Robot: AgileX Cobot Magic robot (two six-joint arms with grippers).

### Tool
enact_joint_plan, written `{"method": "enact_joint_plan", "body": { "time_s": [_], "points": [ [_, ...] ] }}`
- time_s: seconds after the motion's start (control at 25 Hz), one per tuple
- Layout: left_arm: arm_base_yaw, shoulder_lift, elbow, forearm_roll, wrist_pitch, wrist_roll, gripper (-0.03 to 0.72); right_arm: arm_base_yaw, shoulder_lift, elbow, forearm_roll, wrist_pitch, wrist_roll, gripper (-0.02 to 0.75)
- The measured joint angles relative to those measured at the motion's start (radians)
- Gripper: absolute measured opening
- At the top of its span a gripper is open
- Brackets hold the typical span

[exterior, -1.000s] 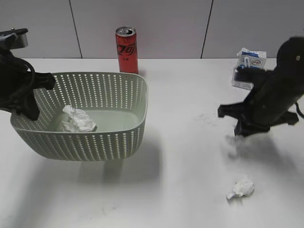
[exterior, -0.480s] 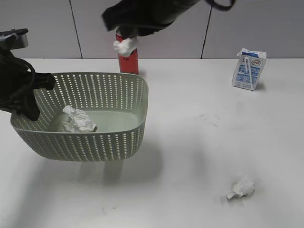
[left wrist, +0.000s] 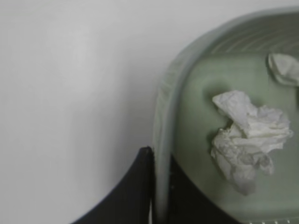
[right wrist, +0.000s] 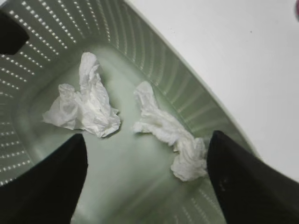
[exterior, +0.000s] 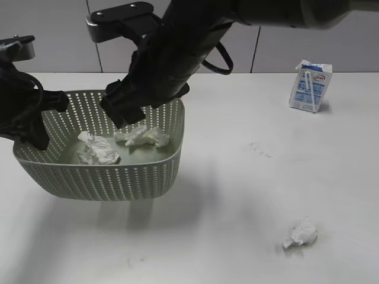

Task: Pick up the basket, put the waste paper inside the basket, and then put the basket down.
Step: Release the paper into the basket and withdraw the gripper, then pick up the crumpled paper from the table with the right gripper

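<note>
The pale green perforated basket [exterior: 154, 171] hangs tilted above the table, held at its left rim by my left gripper [exterior: 37, 121], which is shut on the rim [left wrist: 161, 186]. Two white waste paper wads lie inside it: one at the left [exterior: 96, 149], also in the left wrist view [left wrist: 247, 140] and right wrist view [right wrist: 84, 107], and one at the right [exterior: 144, 136], also in the right wrist view [right wrist: 173, 133]. My right gripper [right wrist: 147, 182] is open and empty just above the basket's inside [exterior: 121, 109]. A third wad [exterior: 301, 234] lies on the table at the front right.
A blue-and-white milk carton [exterior: 310, 86] stands at the back right of the white table [exterior: 237, 195]. The right arm spans the back of the scene and hides what is behind the basket.
The right arm swung from the right side across to the basket carrying a wad, then let it go; the wad now lies inside the basket. The basket and left arm held still.
</note>
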Motion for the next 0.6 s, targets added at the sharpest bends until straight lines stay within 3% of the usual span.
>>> {"method": "enact_joint_plan", "body": {
  "time_s": [0.12,0.24,0.32,0.44,0.6],
  "points": [
    [0.0,0.0,0.0,0.0,0.0,0.0,0.006,-0.028,0.0,-0.106,-0.056,0.151,0.059,0.624],
    [0.0,0.0,0.0,0.002,0.0,0.0,0.006,-0.097,-0.002,-0.225,-0.108,0.38,0.119,0.626],
    [0.0,0.0,0.0,0.003,0.0,0.0,0.006,-0.15,-0.016,-0.245,-0.12,0.447,0.132,0.625],
    [0.0,0.0,0.0,0.004,0.0,0.0,0.006,-0.226,-0.077,-0.168,-0.132,0.466,0.144,0.619],
    [0.0,0.0,0.0,0.006,0.0,0.0,0.006,-0.274,-0.208,0.125,-0.134,0.468,0.182,0.591]
  ]
}}
